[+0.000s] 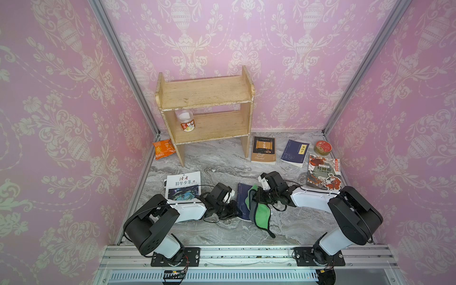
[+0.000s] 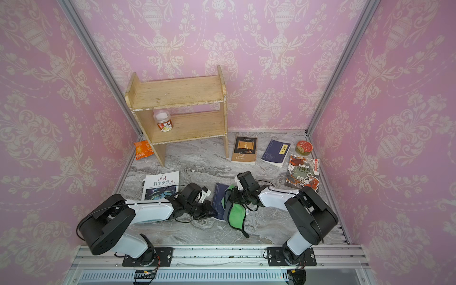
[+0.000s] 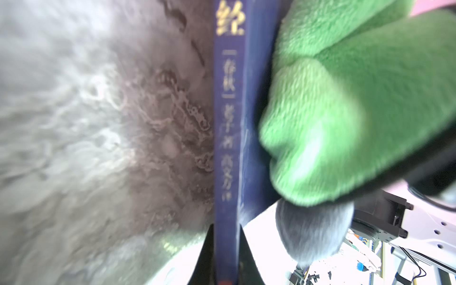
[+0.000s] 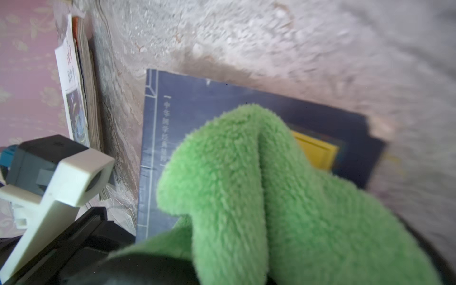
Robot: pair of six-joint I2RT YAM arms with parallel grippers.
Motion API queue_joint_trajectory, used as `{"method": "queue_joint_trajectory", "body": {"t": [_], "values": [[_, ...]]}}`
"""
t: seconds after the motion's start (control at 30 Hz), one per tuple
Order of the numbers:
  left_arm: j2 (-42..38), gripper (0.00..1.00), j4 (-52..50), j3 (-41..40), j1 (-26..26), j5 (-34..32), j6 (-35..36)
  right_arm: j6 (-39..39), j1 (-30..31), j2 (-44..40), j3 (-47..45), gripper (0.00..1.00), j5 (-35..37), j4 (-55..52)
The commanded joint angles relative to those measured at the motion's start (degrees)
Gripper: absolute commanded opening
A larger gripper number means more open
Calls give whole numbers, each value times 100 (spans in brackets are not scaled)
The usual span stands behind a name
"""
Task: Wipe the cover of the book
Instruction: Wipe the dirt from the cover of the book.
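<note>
A dark blue book [image 1: 243, 197] [image 2: 219, 197] lies on the marble table between the two arms. My left gripper [image 1: 233, 209] [image 3: 226, 259] is shut on its spine edge [image 3: 225, 123], and the dark fingers [image 3: 206, 259] stand on either side of the spine. My right gripper [image 1: 256, 197] [image 2: 233, 196] is shut on a green and grey cloth [image 1: 261, 212] [image 3: 345, 111] [image 4: 246, 185]. The cloth rests on the book's cover [image 4: 187, 111] and trails onto the table. In the right wrist view the cloth hides the jaws.
A wooden shelf [image 1: 204, 111] with a jar [image 1: 186, 121] stands at the back, with an orange packet [image 1: 162, 148] beside it. A magazine [image 1: 183, 185] lies left of the book. A brown book [image 1: 263, 149], another blue book [image 1: 294, 153], a round tin [image 1: 322, 147] and an illustrated book [image 1: 323, 174] lie at the right.
</note>
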Motion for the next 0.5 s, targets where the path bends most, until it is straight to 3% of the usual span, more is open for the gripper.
{"method": "queue_joint_trajectory", "body": {"t": [0.0,0.23,0.47], "values": [[-480,0,-1168,156,308,-515,426,23,-480,211,-513,0,748,-1322],[-1390,0,-3009,669,610,-940,1248,9,-512,-1,-109,0,635,-1395],[-1939,0,-5183,1562,921,-1997,2134,-203,636,841,1445,0,628,-1696]]}}
